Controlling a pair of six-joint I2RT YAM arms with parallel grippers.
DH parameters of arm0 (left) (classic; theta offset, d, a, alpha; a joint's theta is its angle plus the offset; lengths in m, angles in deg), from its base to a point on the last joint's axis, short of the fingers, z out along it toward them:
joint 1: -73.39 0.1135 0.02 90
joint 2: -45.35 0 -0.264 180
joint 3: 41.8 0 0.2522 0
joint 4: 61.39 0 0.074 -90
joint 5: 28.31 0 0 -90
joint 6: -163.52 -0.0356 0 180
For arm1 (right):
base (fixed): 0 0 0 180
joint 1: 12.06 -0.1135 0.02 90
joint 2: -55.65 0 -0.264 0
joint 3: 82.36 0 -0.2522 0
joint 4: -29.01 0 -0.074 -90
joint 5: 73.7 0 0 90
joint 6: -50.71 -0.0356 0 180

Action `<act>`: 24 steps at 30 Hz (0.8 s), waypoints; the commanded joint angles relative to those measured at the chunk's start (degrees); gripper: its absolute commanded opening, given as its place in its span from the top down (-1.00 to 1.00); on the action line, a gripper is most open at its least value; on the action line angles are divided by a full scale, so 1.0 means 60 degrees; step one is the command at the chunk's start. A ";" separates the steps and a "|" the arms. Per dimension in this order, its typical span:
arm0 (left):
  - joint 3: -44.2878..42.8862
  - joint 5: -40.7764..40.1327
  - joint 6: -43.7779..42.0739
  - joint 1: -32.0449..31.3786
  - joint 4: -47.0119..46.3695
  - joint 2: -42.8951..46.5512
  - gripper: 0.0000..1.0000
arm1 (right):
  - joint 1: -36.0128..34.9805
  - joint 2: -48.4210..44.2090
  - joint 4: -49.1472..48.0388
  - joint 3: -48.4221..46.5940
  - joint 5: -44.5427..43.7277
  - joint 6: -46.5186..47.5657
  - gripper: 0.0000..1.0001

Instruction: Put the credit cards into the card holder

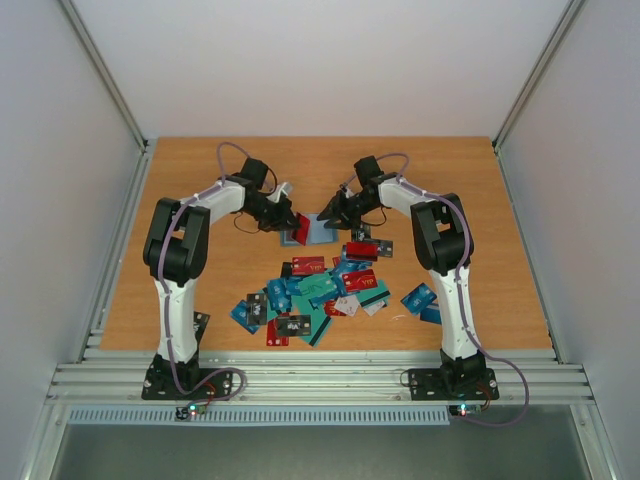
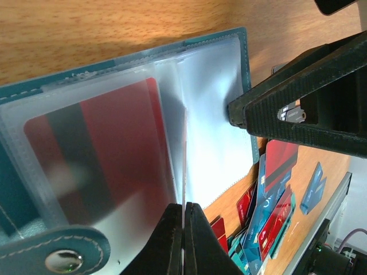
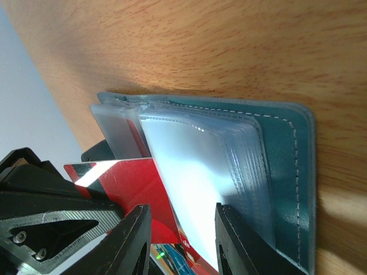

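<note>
The teal card holder [image 1: 318,232] lies open on the table, its clear sleeves fanned out [image 3: 200,189] over its cover [image 3: 287,172]. One sleeve holds a red card [image 2: 114,149]. My left gripper [image 2: 183,215] is shut on a thin card seen edge-on, standing among the sleeves. In the right wrist view it shows as a red card [image 3: 135,186] slanting in behind a sleeve. My right gripper [image 3: 180,238] is open, its fingers astride the sleeves. One fingertip [image 2: 235,112] touches the sleeve edge. The loose credit cards [image 1: 320,290] lie piled nearer the arm bases.
The pile of red, teal and blue cards also shows in the left wrist view [image 2: 269,212], just past the holder. Grey walls [image 1: 60,200] bound the wooden table [image 1: 200,180] on the sides. A metal rail [image 1: 320,375] runs along the near edge.
</note>
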 commanded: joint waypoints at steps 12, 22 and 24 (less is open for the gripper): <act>0.0119 0.0494 0.0103 0.0015 -0.0603 -0.0168 0.99 | 0.0001 0.0395 0.0392 -0.0167 -0.0247 0.0173 0.35; -0.0035 0.0489 0.0223 0.0016 -0.0671 -0.0357 0.99 | 0.0003 0.0366 0.0422 -0.0135 -0.0233 0.0214 0.35; -0.0049 0.0481 0.0265 0.0030 -0.0720 -0.0370 0.99 | 0.0003 0.0355 0.0423 -0.0140 -0.0233 0.0217 0.35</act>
